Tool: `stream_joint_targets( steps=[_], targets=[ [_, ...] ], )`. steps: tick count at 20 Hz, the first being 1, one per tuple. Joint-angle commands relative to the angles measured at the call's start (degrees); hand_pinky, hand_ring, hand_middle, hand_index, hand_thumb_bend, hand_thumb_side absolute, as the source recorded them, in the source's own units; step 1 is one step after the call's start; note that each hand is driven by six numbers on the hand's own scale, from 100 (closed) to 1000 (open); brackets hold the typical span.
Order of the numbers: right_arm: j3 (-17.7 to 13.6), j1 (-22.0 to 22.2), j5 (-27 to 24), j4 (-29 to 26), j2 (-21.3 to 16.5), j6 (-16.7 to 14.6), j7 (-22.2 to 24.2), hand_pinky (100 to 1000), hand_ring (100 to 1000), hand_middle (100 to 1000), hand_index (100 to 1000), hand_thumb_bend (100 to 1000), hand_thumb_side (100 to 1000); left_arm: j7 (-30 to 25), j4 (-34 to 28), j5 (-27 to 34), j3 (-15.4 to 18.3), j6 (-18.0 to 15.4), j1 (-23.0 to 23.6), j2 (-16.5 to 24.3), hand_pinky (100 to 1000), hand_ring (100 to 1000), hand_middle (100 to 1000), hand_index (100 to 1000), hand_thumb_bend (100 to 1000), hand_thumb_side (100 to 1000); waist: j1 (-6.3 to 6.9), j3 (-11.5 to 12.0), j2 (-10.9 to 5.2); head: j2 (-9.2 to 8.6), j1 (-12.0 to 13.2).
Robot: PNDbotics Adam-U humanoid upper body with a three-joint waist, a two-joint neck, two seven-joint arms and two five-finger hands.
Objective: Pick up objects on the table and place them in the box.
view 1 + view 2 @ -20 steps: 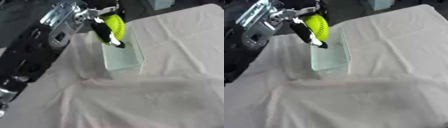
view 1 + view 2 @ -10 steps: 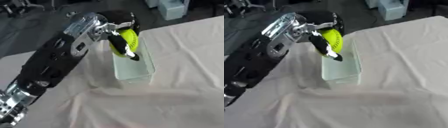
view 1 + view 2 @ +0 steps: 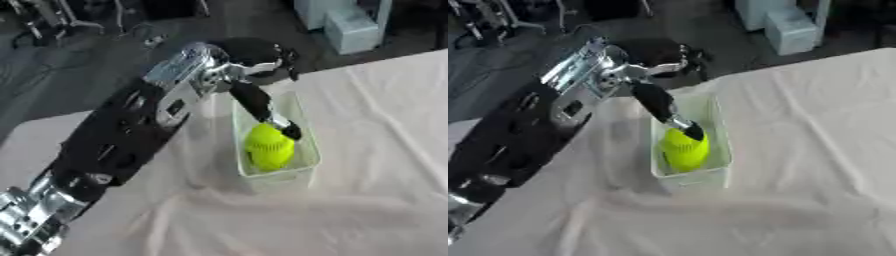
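The left hand [image 3: 254, 62] hangs over the far end of the box [image 3: 302, 131]. It comes in from the left on a big black and silver arm [image 3: 131, 130]. The hand looks spread apart: 1 long finger [image 3: 262, 107] slants down and to the right over the box, and the other fingers [image 3: 284, 55] stick out to the side, away from it. The hand is not wrapped around anything.

The tip of the long finger is above the ball [image 3: 269, 147]. The ball is bright yellow-green and round. It sits inside the box, near the end closest to the robot, and seems to rest on the bottom.

The box is clear, long and narrow. It stands upright on the counter [image 3: 376, 125], near the counter's far edge. A wrinkly white cloth [image 3: 798, 200] covers the counter, and the box stands on it.

Past the counter the floor [image 3: 79, 65] is dark. A pale box-shaped thing [image 3: 346, 25] stands there, far from the ball.
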Motion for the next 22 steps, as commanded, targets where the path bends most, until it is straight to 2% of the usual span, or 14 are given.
stream_joint_targets(
  steps=[1,3,7,9,10,12,15,16,18,19,20,22],
  targets=[
    [-0.60,-0.68,-0.36,-0.58,-0.65,-0.08,0.10,577,694,733,918,100,1000,-0.04,-0.07,-0.01,0.80,0.49,-1.34,1.06,845,875,1000,925,918,927,-0.56,0.15,-1.26,-0.69,1.10],
    [-0.56,-0.68,-0.41,-0.55,-0.66,-0.11,0.16,577,694,733,918,100,999,0.19,0.01,-0.05,0.95,1.59,-1.45,1.03,875,884,1000,935,935,933,-0.58,0.19,-1.33,-0.64,1.58],
    [-0.57,-0.60,-0.47,-0.49,-0.64,-0.15,0.24,577,695,733,918,100,998,0.25,-0.39,-0.39,1.02,3.56,-1.57,1.26,878,870,1000,934,923,951,-0.66,0.30,-1.45,-0.29,2.75],
    [-0.58,-0.54,-0.56,-0.48,-0.60,-0.19,0.25,577,695,733,919,100,1000,0.64,-0.95,-0.46,1.13,4.23,-1.55,1.52,854,837,1000,924,863,986,-0.74,0.49,-1.50,-0.04,3.28],
    [-0.53,-0.51,-0.62,-0.45,-0.61,-0.21,0.30,578,695,733,919,100,1000,1.34,-1.52,-0.38,1.25,4.59,-1.43,1.71,834,812,1000,913,796,1000,-0.85,0.68,-1.51,0.09,3.38],
    [-0.36,-0.44,-0.73,-0.37,-0.70,-0.26,0.49,580,698,734,920,100,1000,3.52,-3.49,-0.16,1.30,5.35,-0.92,2.49,821,790,1000,898,736,1000,-1.12,1.16,-1.58,0.26,3.41],
    [-0.30,-0.36,-0.83,-0.18,-0.99,-0.03,0.77,584,703,735,921,100,990,7.80,-9.64,-0.91,1.16,5.94,0.57,5.04,821,793,1000,888,713,1000,-1.69,2.39,-1.81,0.57,3.37],
    [-0.34,-0.28,-0.83,-0.18,-1.11,0.08,0.79,586,704,737,921,100,1000,9.32,-12.45,-1.05,1.35,5.90,1.24,6.13,803,762,976,861,667,996,-2.01,3.07,-1.97,0.69,3.23],
    [-0.50,-0.01,-0.86,-0.23,-1.27,0.24,0.71,588,705,738,920,100,1000,13.01,-19.03,-0.05,2.34,6.21,3.42,8.44,758,715,955,847,635,981,-2.69,4.50,-2.26,0.82,2.89],
    [-0.57,0.15,-0.87,-0.26,-1.30,0.28,0.65,587,705,738,920,100,1000,14.75,-22.06,1.13,2.90,6.73,4.70,9.49,768,726,960,850,639,981,-2.95,5.05,-2.37,0.86,2.75],
    [-0.62,0.33,-0.86,-0.27,-1.31,0.31,0.63,591,707,740,919,100,1000,16.41,-24.85,2.91,3.44,7.03,6.01,10.36,751,672,942,844,619,972,-3.42,5.87,-2.61,0.99,2.56],
    [-0.96,0.63,-0.84,-0.26,-1.34,0.34,0.39,598,714,744,919,100,1000,19.36,-29.48,7.92,4.71,7.58,9.10,12.09,742,638,936,847,601,970,-4.17,7.51,-3.16,1.42,1.95]
  ],
)
